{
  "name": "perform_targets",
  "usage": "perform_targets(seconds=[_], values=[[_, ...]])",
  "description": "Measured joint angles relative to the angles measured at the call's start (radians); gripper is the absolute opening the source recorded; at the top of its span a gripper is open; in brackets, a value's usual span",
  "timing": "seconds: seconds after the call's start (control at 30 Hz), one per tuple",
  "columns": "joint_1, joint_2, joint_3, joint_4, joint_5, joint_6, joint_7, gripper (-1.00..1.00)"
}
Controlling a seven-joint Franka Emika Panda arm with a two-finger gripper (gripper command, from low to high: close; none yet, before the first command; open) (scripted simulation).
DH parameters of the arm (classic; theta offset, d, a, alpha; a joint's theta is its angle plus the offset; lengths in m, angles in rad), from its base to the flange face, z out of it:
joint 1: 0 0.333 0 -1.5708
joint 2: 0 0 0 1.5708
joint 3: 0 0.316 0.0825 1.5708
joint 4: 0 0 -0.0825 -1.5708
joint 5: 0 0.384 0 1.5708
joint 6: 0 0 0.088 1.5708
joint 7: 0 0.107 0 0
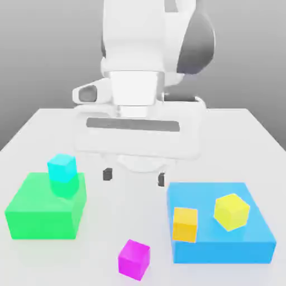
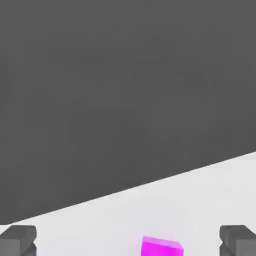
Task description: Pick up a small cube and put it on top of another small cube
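Observation:
The small magenta-pink cube point(image 1: 134, 260) lies on the white table near its front edge, between the two big blocks. The hand view also catches its top point(image 2: 161, 247) between the two dark fingertips point(image 2: 19, 240). A small cyan-turquoise cube point(image 1: 61, 167) rests on top of the large green block point(image 1: 42, 215) at the exterior view's left. My gripper point(image 1: 134, 176) hangs open above the table's middle, behind the pink cube and well apart from it, with nothing between its fingers.
A large flat blue block point(image 1: 246, 243) lies at the exterior view's right, carrying an orange cube point(image 1: 185, 224) and a yellow cube point(image 1: 231, 211). The white table point(image 1: 246, 145) ends in an edge seen in the hand view.

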Motion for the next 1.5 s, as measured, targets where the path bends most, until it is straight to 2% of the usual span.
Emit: perform_targets(seconds=[0.2, 0.37, 0.4, 0.63, 0.8, 0.9, 1.27, 1.5], values=[[0.005, 0.218, -0.015, -0.056, -0.017, 0.104, 0.092, 0.0], [0.013, 0.399, -0.026, -0.034, -0.026, 0.243, 0.108, 0.0], [0.014, 0.424, -0.028, -0.029, -0.027, 0.263, 0.109, -1.0], [0.013, 0.425, -0.027, -0.029, -0.03, 0.265, 0.112, -1.0], [0.004, 0.268, -0.016, -0.059, -0.023, 0.137, 0.106, -1.0], [-0.025, 0.16, -0.053, -0.096, -0.002, 0.067, 0.166, -1.0], [-0.3, -0.24, -0.137, -0.26, -0.041, -0.168, 0.579, -1.0], [-0.515, -0.496, -0.154, -0.364, -0.083, -0.318, 0.858, -1.0]])
